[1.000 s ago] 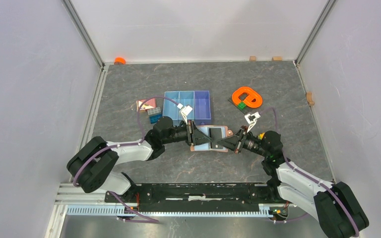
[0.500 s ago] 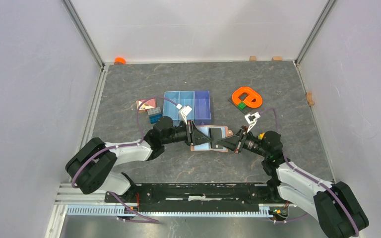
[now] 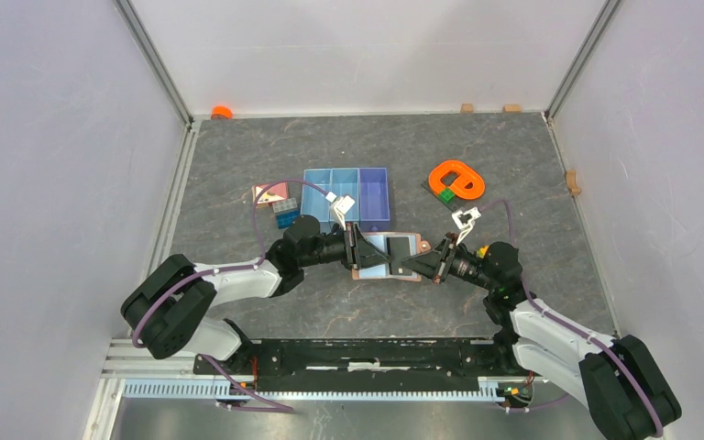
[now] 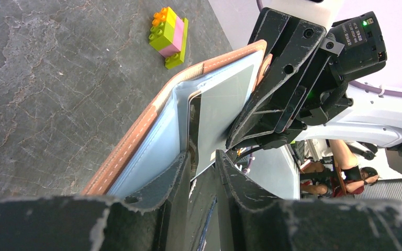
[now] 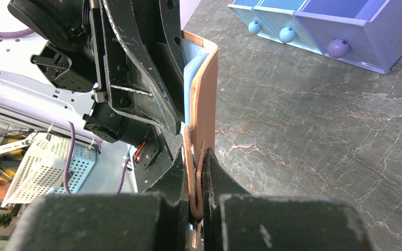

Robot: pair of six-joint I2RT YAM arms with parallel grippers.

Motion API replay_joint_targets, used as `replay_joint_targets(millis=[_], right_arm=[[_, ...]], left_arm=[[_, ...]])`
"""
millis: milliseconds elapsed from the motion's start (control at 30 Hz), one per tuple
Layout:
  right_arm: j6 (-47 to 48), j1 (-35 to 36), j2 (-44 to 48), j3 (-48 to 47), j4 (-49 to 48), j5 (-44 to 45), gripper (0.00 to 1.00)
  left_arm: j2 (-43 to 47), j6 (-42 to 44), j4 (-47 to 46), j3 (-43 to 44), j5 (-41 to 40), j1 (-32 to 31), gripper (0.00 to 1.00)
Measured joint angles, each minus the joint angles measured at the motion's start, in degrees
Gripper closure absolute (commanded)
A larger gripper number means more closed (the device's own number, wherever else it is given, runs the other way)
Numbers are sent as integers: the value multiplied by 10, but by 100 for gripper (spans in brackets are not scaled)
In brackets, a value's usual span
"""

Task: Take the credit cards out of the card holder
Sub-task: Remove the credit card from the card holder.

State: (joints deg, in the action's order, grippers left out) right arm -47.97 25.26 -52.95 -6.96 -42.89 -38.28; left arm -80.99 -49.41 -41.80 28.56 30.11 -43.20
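Note:
The card holder (image 3: 405, 245), a salmon-brown wallet with a pale blue inside, hangs well above the tabletop between both arms. From the left, my left gripper (image 3: 359, 249) reaches into its open side. In the left wrist view the left gripper (image 4: 203, 157) is partly open at a thin grey-blue inner layer (image 4: 222, 104) next to the brown stitched cover (image 4: 136, 136). My right gripper (image 3: 412, 267) holds the opposite end. In the right wrist view the right gripper (image 5: 194, 157) is shut on the card holder's (image 5: 208, 94) folded leather edge. No credit cards show apart from it.
A blue three-compartment tray (image 3: 346, 196) stands just behind the card holder and shows as blue boxes (image 5: 335, 26) in the right wrist view. A pink block (image 3: 272, 193) and a blue brick (image 3: 284, 216) lie left. An orange ring piece (image 3: 456, 180) lies back right. A lime-pink brick stack (image 4: 170, 36) lies beyond the wallet.

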Motion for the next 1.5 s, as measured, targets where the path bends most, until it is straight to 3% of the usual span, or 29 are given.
replay_joint_targets(millis=[1133,1500], right_arm=[[7,0,0,0,4,3,100],[-4,-3,-23,0,-34,-4,100]], left_arm=[[-2,0,-12,0,6,5,70],[-17,-6,-64,-7,33,15,81]])
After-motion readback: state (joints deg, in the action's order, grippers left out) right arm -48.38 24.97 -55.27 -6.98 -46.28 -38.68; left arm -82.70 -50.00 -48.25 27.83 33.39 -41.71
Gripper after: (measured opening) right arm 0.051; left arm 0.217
